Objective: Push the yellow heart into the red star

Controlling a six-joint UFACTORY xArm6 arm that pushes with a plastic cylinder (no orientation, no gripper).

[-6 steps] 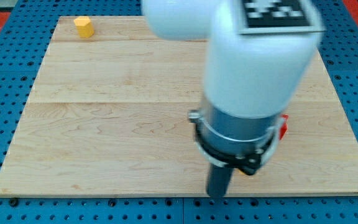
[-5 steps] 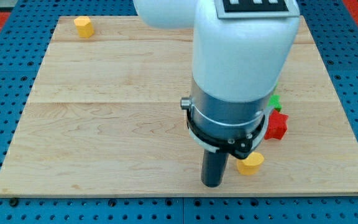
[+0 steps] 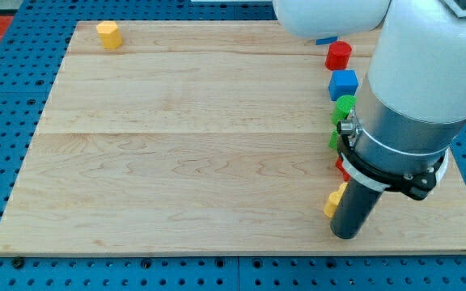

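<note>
The yellow heart (image 3: 332, 202) lies near the view's bottom right, mostly hidden behind the rod. My tip (image 3: 346, 235) rests on the board just right of and below the heart, touching or nearly touching it. Only a sliver of the red star (image 3: 340, 167) shows above the heart, behind the arm's collar. The arm's white body covers the board's right side.
Along the right side stand a red block (image 3: 339, 55), a blue cube (image 3: 343, 84) and two green blocks (image 3: 344, 107), (image 3: 333, 139), with a blue block (image 3: 325, 40) at the top. A yellow block (image 3: 108, 35) sits at the top left. The board's bottom edge is close below my tip.
The arm has swung to the view's right, and my tip went from left of the yellow heart to its right side. The blocks at the upper right have come into view.
</note>
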